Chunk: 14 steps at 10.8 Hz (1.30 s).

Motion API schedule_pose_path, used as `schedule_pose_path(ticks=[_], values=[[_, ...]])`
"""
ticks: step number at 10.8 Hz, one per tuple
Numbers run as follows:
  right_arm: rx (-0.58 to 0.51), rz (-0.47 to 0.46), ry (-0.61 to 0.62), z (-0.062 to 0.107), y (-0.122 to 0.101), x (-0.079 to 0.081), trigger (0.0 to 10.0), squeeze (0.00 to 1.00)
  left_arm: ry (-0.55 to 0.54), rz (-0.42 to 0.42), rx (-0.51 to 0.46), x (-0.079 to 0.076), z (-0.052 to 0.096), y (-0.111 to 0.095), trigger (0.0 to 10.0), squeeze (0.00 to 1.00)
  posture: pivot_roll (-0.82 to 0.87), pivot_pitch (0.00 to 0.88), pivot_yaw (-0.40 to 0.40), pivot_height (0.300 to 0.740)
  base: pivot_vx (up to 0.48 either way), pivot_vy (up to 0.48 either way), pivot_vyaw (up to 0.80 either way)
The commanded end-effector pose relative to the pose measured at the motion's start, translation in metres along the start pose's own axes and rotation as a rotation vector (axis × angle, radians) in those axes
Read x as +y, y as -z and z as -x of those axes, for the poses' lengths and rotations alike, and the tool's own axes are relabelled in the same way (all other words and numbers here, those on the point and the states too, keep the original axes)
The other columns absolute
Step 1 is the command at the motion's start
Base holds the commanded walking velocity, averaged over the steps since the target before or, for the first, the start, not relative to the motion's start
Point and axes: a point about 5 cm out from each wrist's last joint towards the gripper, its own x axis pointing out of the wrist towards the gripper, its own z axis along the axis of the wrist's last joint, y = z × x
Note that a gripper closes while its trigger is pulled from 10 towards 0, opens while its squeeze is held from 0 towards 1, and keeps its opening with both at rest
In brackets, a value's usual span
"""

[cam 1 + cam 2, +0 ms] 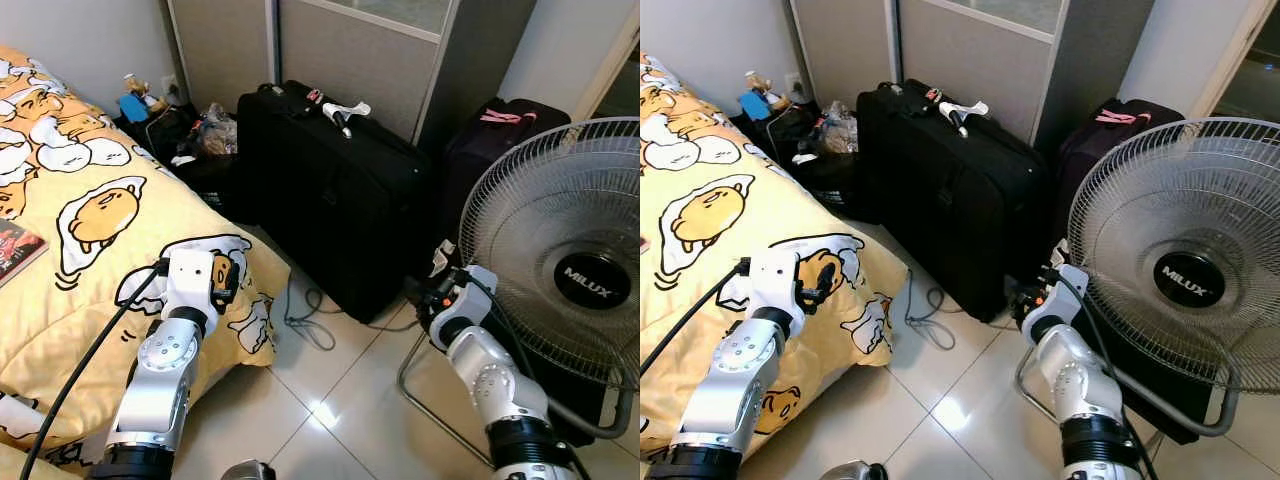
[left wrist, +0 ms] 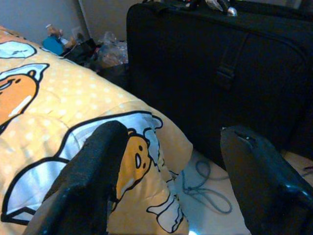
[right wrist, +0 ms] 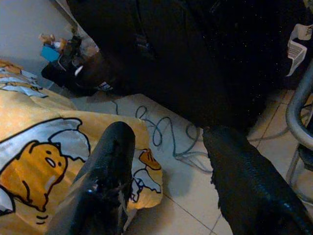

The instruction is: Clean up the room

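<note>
Fan (image 1: 570,260) cut off at right edge; book (image 1: 15,250) cut at left edge; clutter (image 1: 165,115) in corner too small to identify.

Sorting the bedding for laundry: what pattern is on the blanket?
Yellow blanket with cartoon egg characters, clearest in the left eye view.

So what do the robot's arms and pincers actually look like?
Both arms are silver metal built of rounded jointed segments with black collars. The left arm ends in a white block trailing a black cable. Each gripper, left and right, has two long, rough-textured black fingers.
</note>
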Motion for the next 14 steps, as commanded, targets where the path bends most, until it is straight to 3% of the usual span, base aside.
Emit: schedule_pose_path(ticks=[1, 3, 4, 7, 14], values=[[-0.081, 0.126, -0.017, 0.001, -0.015, 0.002, 10.0, 0.00, -0.011, -0.014, -0.008, 0.002, 0.001, -0.001, 10.0, 0.00, -0.10, 0.000, -0.019, 0.740, 0.000, 0.000, 0.00], [-0.184, 0.208, -0.099, 0.001, -0.023, 0.017, 10.0, 0.00, 0.005, -0.032, -0.022, 0.002, 0.001, -0.004, 10.0, 0.00, -0.10, 0.000, -0.020, 0.740, 0.000, 0.000, 0.00], [-0.190, 0.169, -0.124, 0.003, -0.022, 0.019, 10.0, 0.00, 0.025, -0.036, -0.026, 0.001, 0.001, -0.005, 10.0, 0.00, -0.10, 0.000, -0.019, 0.740, 0.000, 0.000, 0.00], [-0.209, 0.206, -0.126, 0.004, -0.020, 0.020, 10.0, 0.00, 0.035, -0.036, -0.027, -0.001, 0.002, -0.006, 10.0, 0.00, -0.09, 0.000, -0.023, 0.740, 0.000, 0.000, 0.00], [-0.227, 0.265, -0.098, 0.002, -0.022, 0.018, 10.0, 0.00, 0.037, -0.060, -0.034, -0.002, -0.001, -0.009, 10.0, 0.00, -0.09, 0.000, -0.020, 0.740, 0.000, 0.254, 0.59]])
